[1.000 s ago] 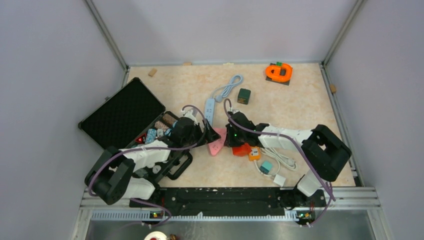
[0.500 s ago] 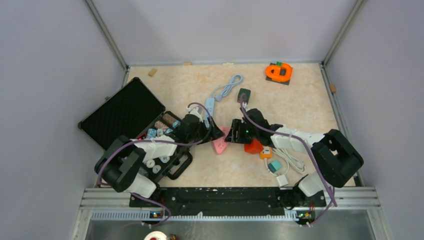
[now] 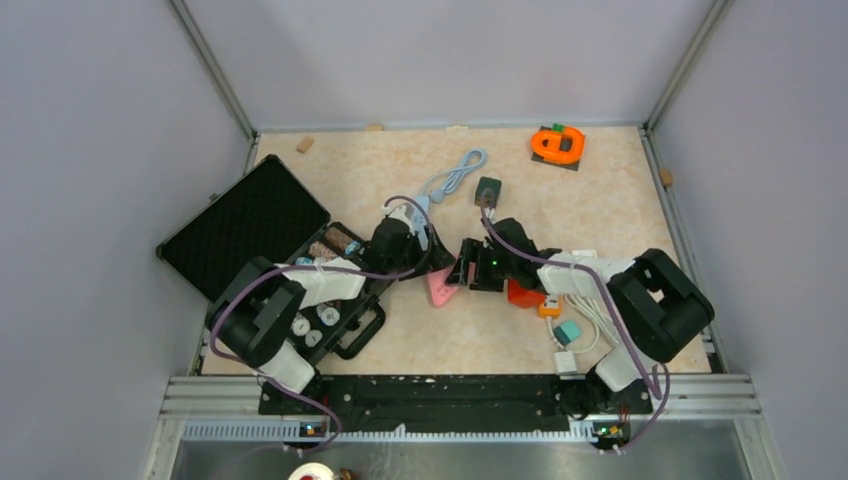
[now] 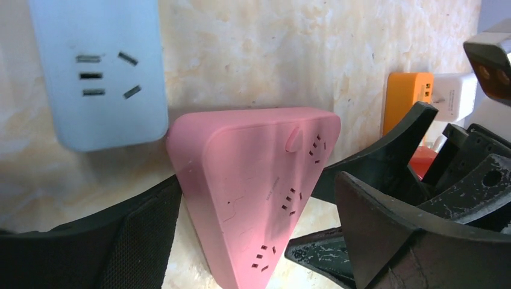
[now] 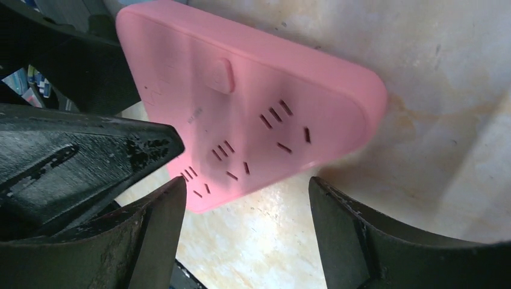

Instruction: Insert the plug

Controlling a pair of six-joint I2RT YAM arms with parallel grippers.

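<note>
While the pink socket block [image 3: 441, 288] lies flat mid-worktop [image 3: 600, 200], near a pale blue power strip [image 4: 96, 72], the left fingers [image 4: 120, 241] and right fingers [image 5: 391, 241] stand spread wide at its opposite sides, gripping nothing, with an orange plug [image 3: 548, 307] loose further right.

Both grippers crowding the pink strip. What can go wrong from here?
1. Collision: left gripper and right gripper fingers nearly meet over the pink strip.
2. Both are open and straddle the loose strip; a nudge may slide it.
3. No plug is held; the orange adapter lies by the right arm.
</note>
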